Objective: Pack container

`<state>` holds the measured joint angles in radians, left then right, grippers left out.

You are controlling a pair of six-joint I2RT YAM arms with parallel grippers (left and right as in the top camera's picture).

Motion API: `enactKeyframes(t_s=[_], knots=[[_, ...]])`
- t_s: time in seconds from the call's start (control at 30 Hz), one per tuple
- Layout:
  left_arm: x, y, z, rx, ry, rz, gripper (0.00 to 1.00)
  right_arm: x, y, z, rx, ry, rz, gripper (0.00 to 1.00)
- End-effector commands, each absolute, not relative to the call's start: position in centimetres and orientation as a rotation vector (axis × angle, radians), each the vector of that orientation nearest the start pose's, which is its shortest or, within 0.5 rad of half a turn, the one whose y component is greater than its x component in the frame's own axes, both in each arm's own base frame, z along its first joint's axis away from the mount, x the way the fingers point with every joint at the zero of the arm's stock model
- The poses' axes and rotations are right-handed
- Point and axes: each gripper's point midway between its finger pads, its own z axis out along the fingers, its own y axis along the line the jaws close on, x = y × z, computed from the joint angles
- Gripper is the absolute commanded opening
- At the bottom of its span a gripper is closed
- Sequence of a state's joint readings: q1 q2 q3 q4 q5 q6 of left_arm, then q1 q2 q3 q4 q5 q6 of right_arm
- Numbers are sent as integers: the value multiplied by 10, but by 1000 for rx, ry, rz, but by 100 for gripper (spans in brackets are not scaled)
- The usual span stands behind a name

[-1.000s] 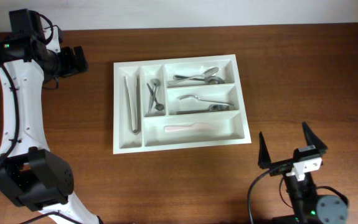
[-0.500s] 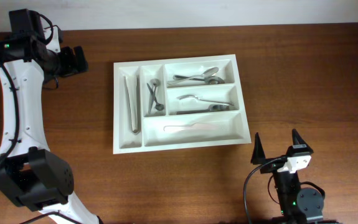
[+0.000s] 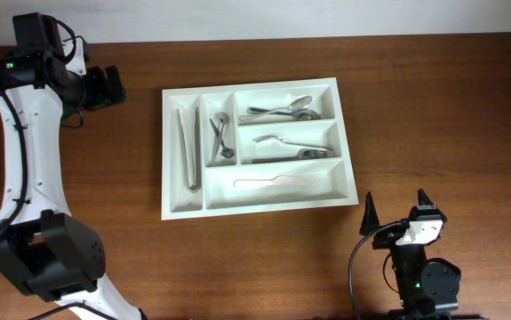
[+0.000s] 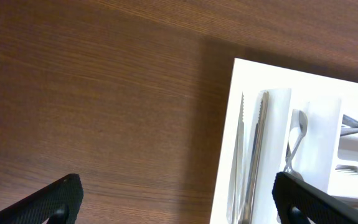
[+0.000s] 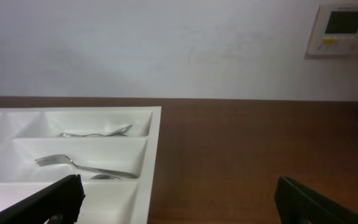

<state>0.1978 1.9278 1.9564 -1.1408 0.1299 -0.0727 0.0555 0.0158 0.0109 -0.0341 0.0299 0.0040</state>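
The white cutlery tray (image 3: 349, 169) lies mid-table. Its left narrow slot holds metal tongs (image 3: 188, 147); the slot beside it holds small spoons (image 3: 220, 138). The top long slot holds spoons (image 3: 279, 109), the middle one forks (image 3: 291, 147), the bottom one a white knife (image 3: 273, 181). My left gripper (image 3: 113, 86) is open and empty, left of the tray; its wrist view shows the tray's left edge (image 4: 225, 149) and the tongs (image 4: 253, 149). My right gripper (image 3: 397, 212) is open and empty, near the front edge right of the tray; its wrist view shows the tray's rim (image 5: 155, 155) and a fork (image 5: 73, 165).
The brown wooden table (image 3: 433, 107) surrounds the tray. A white wall with a thermostat panel (image 5: 342, 28) stands behind the table in the right wrist view. The left arm's white links (image 3: 28, 151) run along the table's left side.
My right gripper has drawn back toward the table's front edge and a little left, still open. The left arm and the tray's contents have not moved.
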Motion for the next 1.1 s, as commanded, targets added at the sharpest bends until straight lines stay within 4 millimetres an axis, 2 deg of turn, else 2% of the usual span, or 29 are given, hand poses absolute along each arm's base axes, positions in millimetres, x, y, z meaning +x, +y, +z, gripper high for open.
enactKeyframes(t_s=[0.0, 0.07, 0.5, 0.53, 0.57, 0.63, 0.73, 0.77, 0.83, 0.87, 0.9, 0.97, 1.0, 1.03, 1.07], knots=[[458, 70, 224, -327, 2617, -137, 99, 246, 4, 162, 9, 1625, 13, 99], [458, 70, 224, -327, 2617, -137, 99, 246, 4, 156, 8, 1649, 12, 99], [458, 70, 224, -328, 2618, -136, 99, 246, 4, 156, 8, 1648, 12, 99], [456, 69, 230, -324, 2604, -134, 99, 246, 4, 156, 8, 1648, 12, 99], [453, 66, 241, -313, 2582, -133, 99, 246, 4, 156, 8, 1648, 12, 99], [443, 57, 275, -276, 2507, -129, 99, 246, 4, 156, 8, 1648, 12, 99], [414, 35, 341, -198, 2355, -130, 99, 246, 4, 156, 8, 1648, 12, 99], [398, 25, 368, -164, 2290, -133, 99, 246, 4, 156, 8, 1648, 12, 99], [362, 3, 416, -89, 2163, -151, 99, 246, 4, 156, 8, 1648, 12, 99], [333, -12, 446, -37, 2074, -169, 99, 246, 4, 156, 8, 1648, 12, 99], [309, -21, 467, -2, 2006, -184, 99, 246, 4, 156, 8, 1648, 12, 98], [263, -32, 498, 46, 1889, -206, 99, 246, 4, 156, 8, 1648, 12, 99], [241, -34, 512, 62, 1832, -213, 99, 246, 4, 156, 8, 1648, 12, 99], [207, -34, 528, 71, 1750, -215, 99, 246, 4, 156, 8, 1648, 12, 99], [188, -33, 537, 74, 1704, -213, 99, 246, 4, 156, 8, 1648, 12, 99]])
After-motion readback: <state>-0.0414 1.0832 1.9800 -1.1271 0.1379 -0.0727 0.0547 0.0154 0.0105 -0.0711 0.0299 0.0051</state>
